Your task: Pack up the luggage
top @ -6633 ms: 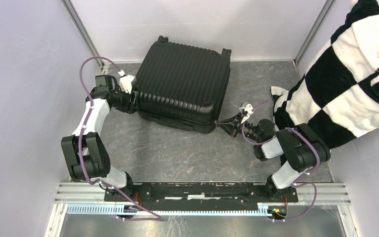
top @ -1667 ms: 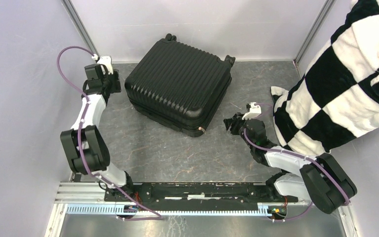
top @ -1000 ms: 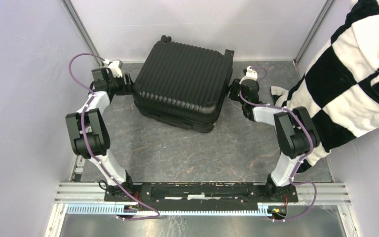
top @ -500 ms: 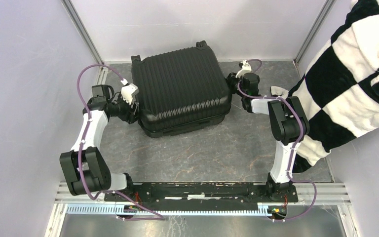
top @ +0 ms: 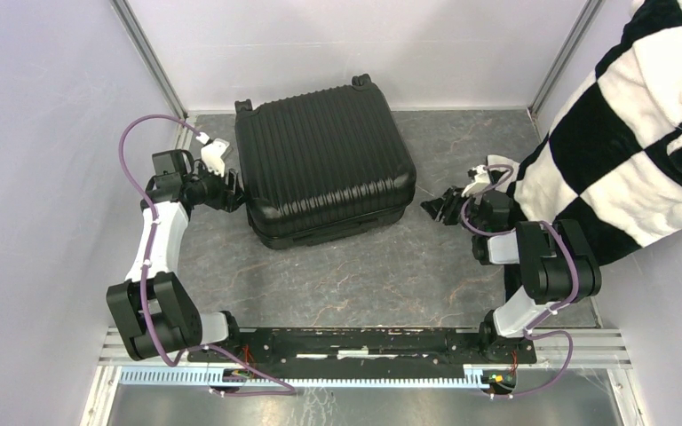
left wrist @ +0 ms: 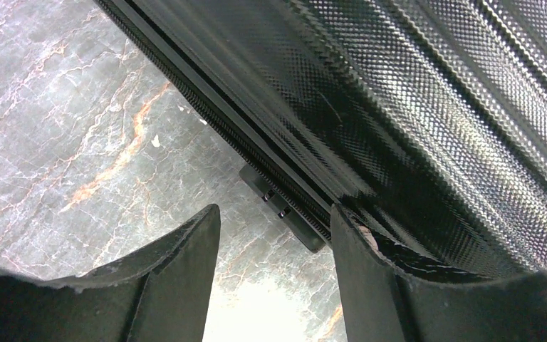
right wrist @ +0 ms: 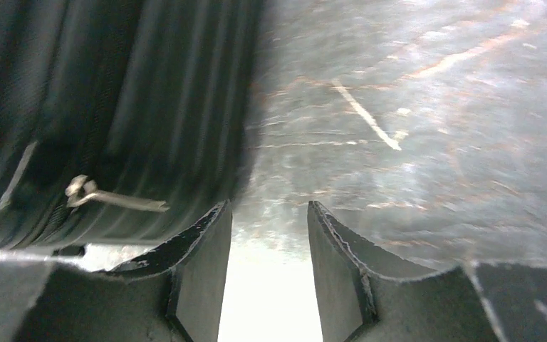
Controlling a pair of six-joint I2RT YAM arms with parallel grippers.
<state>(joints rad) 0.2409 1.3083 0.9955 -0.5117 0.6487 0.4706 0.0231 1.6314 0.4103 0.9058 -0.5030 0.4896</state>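
The left hand (top: 233, 192) is sitting open and empty just beside the luggage (top: 323, 158), which is lying flat and shut at far centre of the marbled worktop (top: 364, 275), wheels (top: 361, 81) pointing to the far side, ribs and long axis running near-to-far. Its hard shell is showing a pebbled texture. The right hand (top: 432, 206) is gaping empty near its right corner, its own view blurring a zip pull (right wrist: 85, 191).

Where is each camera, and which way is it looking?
Top external: above, behind the robot, looking down on the big black ribbed hard-shell suitcase; both arms show.
Left wrist: on left gripper, facing the suitcase's zipper seam; fingers show.
Right wrist: on right gripper, facing the suitcase's side; fingers show.
All three share the suitcase.
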